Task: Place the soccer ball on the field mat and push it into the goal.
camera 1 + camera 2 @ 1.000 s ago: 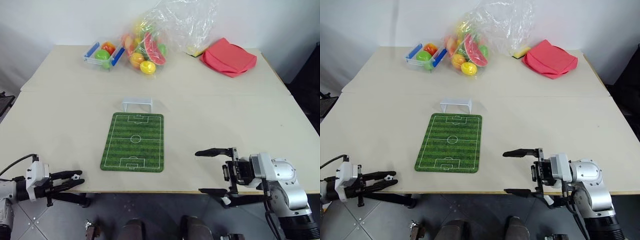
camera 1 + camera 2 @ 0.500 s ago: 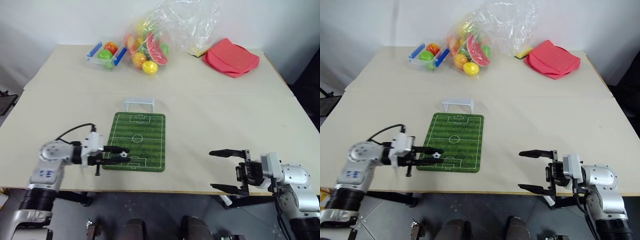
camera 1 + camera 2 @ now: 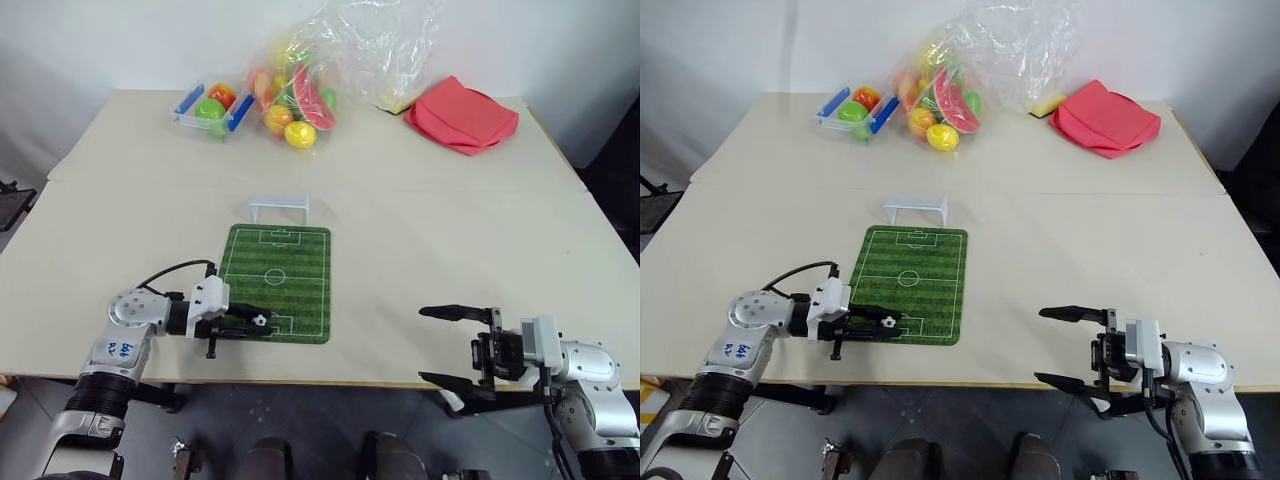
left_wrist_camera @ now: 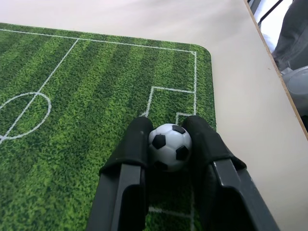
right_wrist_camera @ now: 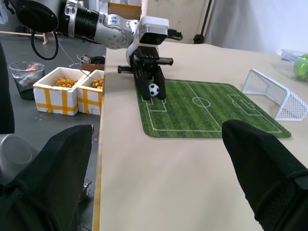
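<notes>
Two black fingers (image 4: 137, 144) of the left end effector (image 3: 255, 322) pinch the ball (image 4: 169, 147) over the near end of the mat (image 3: 272, 283), at its penalty box. Beyond the mat's far end stands the goal (image 3: 279, 207), just apart from it. At the counter's (image 3: 450, 230) near edge, the right end effector (image 3: 448, 346) hangs spread wide and empty, well apart from the mat.
</notes>
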Controlling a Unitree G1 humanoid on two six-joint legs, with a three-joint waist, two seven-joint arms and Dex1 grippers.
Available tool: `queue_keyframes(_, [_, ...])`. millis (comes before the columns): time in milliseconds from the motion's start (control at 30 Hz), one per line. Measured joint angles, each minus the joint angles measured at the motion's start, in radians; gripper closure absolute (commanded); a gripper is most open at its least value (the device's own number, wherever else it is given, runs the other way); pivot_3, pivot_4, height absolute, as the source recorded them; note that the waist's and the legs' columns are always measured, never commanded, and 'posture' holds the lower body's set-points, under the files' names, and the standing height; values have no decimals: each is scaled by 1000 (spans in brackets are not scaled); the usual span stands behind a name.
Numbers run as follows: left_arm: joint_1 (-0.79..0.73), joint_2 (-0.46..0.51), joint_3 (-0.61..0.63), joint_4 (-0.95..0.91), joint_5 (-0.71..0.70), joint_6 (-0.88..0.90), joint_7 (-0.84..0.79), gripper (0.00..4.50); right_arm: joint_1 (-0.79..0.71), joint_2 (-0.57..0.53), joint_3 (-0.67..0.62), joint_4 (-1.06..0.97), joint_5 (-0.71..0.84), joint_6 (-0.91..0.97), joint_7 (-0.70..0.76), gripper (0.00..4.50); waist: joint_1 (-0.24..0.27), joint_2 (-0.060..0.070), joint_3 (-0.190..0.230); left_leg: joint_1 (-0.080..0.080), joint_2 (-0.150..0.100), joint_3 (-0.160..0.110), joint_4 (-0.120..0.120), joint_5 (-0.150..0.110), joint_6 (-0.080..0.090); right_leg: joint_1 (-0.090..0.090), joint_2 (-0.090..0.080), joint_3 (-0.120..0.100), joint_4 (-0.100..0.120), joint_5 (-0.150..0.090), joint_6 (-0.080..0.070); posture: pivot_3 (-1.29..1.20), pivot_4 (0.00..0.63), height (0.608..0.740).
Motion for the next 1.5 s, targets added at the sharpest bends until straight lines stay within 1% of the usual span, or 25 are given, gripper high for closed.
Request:
queue_keyframes(100, [0,-10,0,15,-2,-34,-13,1527,6,0,0,-13,0,0,-10,0,1,0,0,0,0,0,0,0,0,0,0,0,0,0,0,0,150,740])
queue_keyframes(433, [0,-15,4,45,-11,-96,-29,1527,6,0,4,-17,0,6,-23,0,1,0,0,0,0,0,1,0,0,0,0,0,0,0,0,0,150,740])
queue_keyframes(533, [2,-15,25,45,-35,-99,-30,1527,4,0,13,-17,0,11,-23,0,1,0,0,0,0,0,1,0,0,0,0,0,0,0,0,0,150,740])
queue_keyframes(633, [28,-9,86,-3,-108,-98,-48,1527,4,0,17,-17,0,23,-23,0,0,0,0,0,0,0,1,0,0,0,0,0,0,0,0,0,150,740])
queue_keyframes(733, [98,49,162,-104,-195,-50,-69,1527,4,1,24,-18,0,28,-17,0,-7,0,0,0,1,0,0,0,0,0,0,0,0,0,0,0,150,740])
queue_keyframes(833, [162,98,234,-180,-236,-4,-63,1527,1,2,29,-15,0,33,-9,0,-7,1,1,0,1,0,0,0,0,0,0,1,0,0,0,0,150,740])
queue_keyframes(933, [257,119,260,-271,-275,48,-75,2135,-12,5,37,-8,0,37,-5,0,-7,2,1,0,1,0,0,-1,0,0,0,1,0,0,0,0,150,740])
queue_keyframes(1000, [299,118,250,-310,-280,71,-84,2716,-17,6,40,0,0,37,-3,0,0,2,1,0,1,0,0,-1,0,0,0,1,0,0,0,0,150,740])
queue_keyframes(1067, [324,112,224,-337,-278,87,-86,3435,-21,10,42,10,0,36,0,0,4,2,1,0,0,0,0,-1,0,0,0,1,0,0,0,0,150,740])
queue_keyframes(1133, [326,92,185,-348,-264,91,-83,4129,-20,11,42,12,-1,32,1,0,4,2,1,0,0,0,1,-1,1,0,0,1,-1,0,0,0,150,740])
queue_keyframes(1167, [325,73,163,-348,-249,88,-79,4402,-18,11,41,12,-1,29,1,0,3,2,1,0,0,0,0,-1,1,0,0,1,-1,0,0,0,150,740])
queue_keyframes(1200, [321,49,135,-344,-228,80,-74,4473,-10,11,41,11,0,26,1,0,3,2,1,0,0,0,0,-1,1,0,0,1,-1,0,0,0,150,740])
queue_keyframes(1300, [304,-1,66,-313,-175,60,-50,4473,4,10,40,7,0,25,0,0,2,2,1,0,1,0,0,-1,0,0,1,1,-1,0,0,0,150,740])
queue_keyframes(1500, [184,-9,57,-200,-141,34,-24,4473,28,10,23,-18,0,23,-20,0,2,2,1,0,1,1,1,-1,0,0,1,1,-1,1,0,0,150,740])
